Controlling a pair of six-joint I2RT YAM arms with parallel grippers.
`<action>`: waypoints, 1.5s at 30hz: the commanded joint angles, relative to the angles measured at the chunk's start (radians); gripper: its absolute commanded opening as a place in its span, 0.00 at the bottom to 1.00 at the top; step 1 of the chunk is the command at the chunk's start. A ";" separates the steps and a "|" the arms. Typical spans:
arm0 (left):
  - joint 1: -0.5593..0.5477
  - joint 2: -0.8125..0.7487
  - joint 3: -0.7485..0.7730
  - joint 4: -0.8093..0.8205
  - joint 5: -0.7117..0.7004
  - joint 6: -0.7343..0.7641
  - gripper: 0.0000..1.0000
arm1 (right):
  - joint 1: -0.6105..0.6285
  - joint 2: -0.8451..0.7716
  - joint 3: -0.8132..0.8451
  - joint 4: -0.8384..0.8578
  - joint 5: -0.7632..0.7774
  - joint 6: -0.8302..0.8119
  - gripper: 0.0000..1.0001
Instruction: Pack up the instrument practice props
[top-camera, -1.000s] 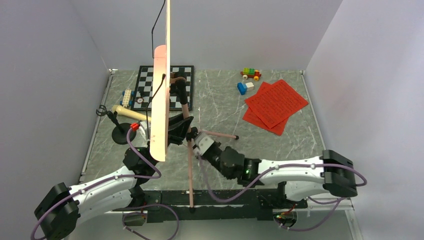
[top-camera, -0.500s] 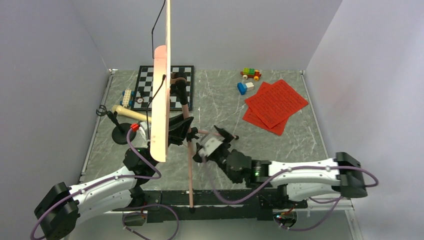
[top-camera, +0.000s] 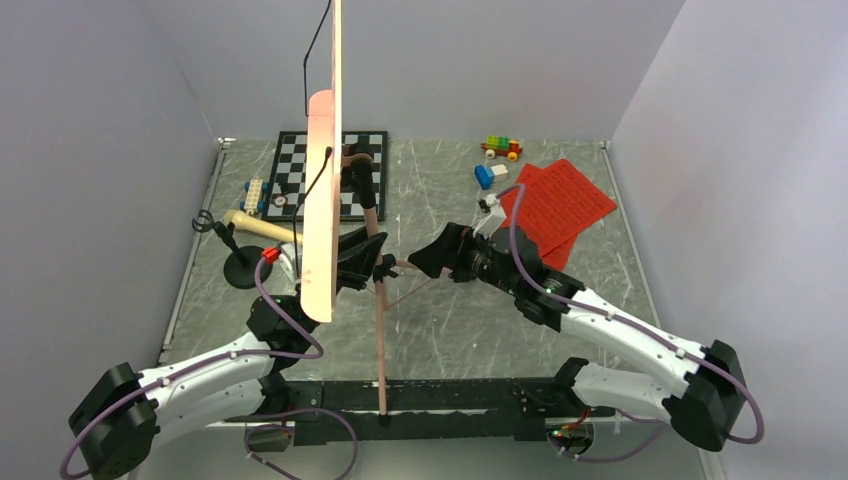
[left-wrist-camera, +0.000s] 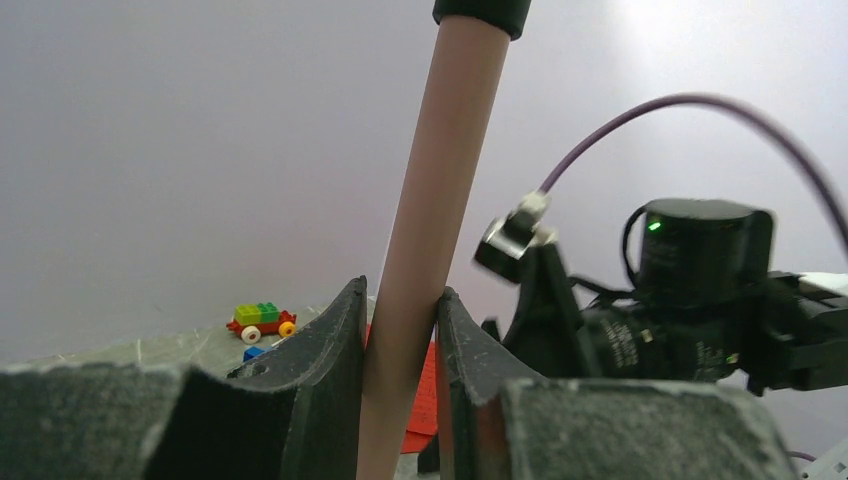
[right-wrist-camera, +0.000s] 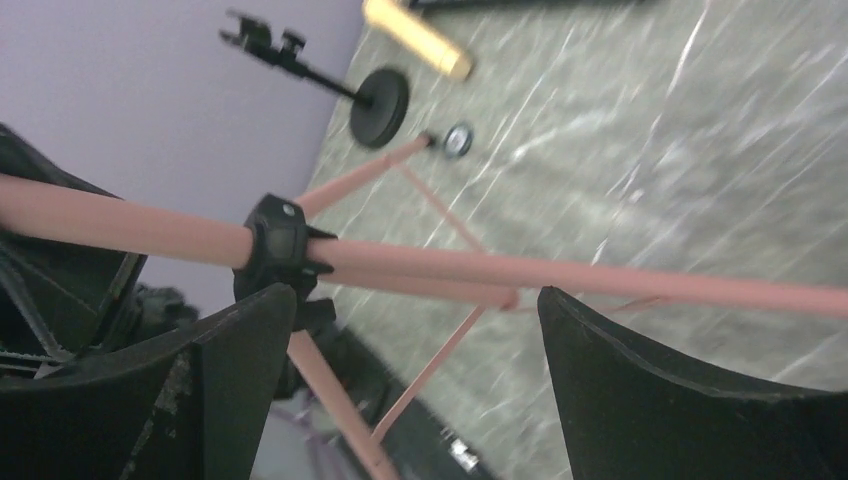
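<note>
Clamping the pole (left-wrist-camera: 432, 200) of the pink music stand (top-camera: 321, 200) in my left gripper (left-wrist-camera: 400, 330), between both arms, I have the right gripper (right-wrist-camera: 415, 295) spread wide. A pink tube (right-wrist-camera: 620, 287) beside the black collar (right-wrist-camera: 278, 245) lies crosswise at the right fingers (right-wrist-camera: 225, 370).

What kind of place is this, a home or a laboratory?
Probably a robot test cell: plain walls box in a marble-patterned table, left arm and right arm are bolted at its near edge, and a chessboard and pink music stand share it.

The music stand (top-camera: 320, 215) sits left of sheet-music pages (top-camera: 556, 208).
</note>
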 joint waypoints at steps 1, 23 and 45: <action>-0.010 0.068 -0.055 -0.366 -0.137 -0.018 0.00 | -0.054 0.054 -0.032 0.127 -0.401 0.333 0.95; -0.048 0.063 -0.050 -0.375 -0.151 0.017 0.00 | -0.057 0.232 -0.023 0.353 -0.491 0.539 0.60; -0.072 0.084 -0.076 -0.355 -0.164 0.009 0.00 | 0.023 0.238 0.121 0.165 -0.381 0.246 0.08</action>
